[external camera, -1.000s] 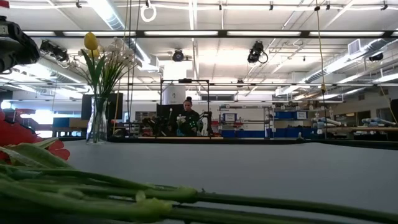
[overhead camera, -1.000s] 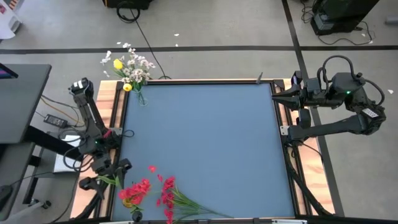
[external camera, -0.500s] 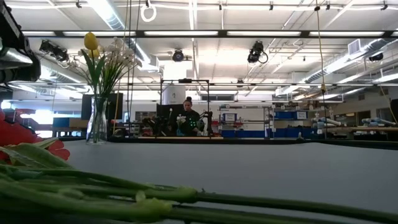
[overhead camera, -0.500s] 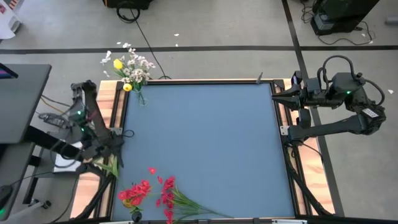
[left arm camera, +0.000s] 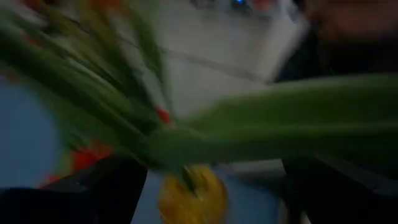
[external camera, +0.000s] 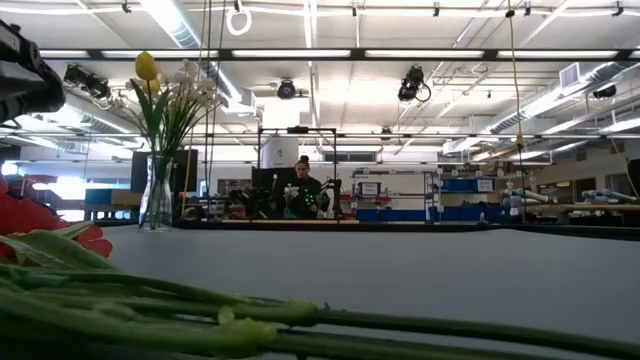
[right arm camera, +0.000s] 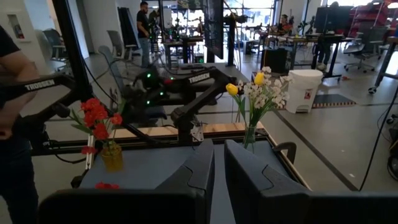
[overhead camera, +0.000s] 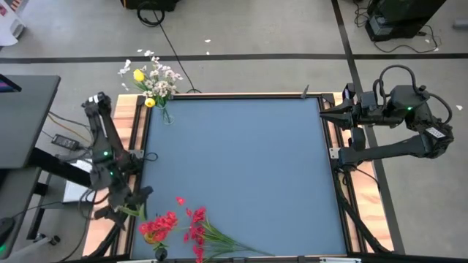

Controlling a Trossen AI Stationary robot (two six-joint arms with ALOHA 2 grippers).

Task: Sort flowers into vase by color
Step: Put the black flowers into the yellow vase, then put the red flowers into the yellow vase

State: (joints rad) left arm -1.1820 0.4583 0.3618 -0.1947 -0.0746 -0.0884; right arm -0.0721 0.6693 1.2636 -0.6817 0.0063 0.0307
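Observation:
A clear vase with yellow and white flowers stands at the table's far left corner. Red flowers lie at the near left, their green stems pointing right. More red blossoms stand in a small yellowish vase. My left gripper hovers open beside the red flowers, just off the table's left edge. A green sprig lies across between its fingers. My right gripper waits shut by the far right corner. My left gripper has its fingers wide apart, with the green sprig's leaf crossing the gap above them. The wrist view is blurred, and I cannot tell whether either finger touches the sprig.
The blue table top lies between the arms. Wooden rails run along its left and right edges. Cables and a dark desk sit on the floor to the left. A person stands beyond the table's left side.
My left gripper swung toward the far edge and tipped upward. It then came back toward the near edge and the red flowers, ending almost where it began. The green sprig by its fingers stayed beside the red flowers.

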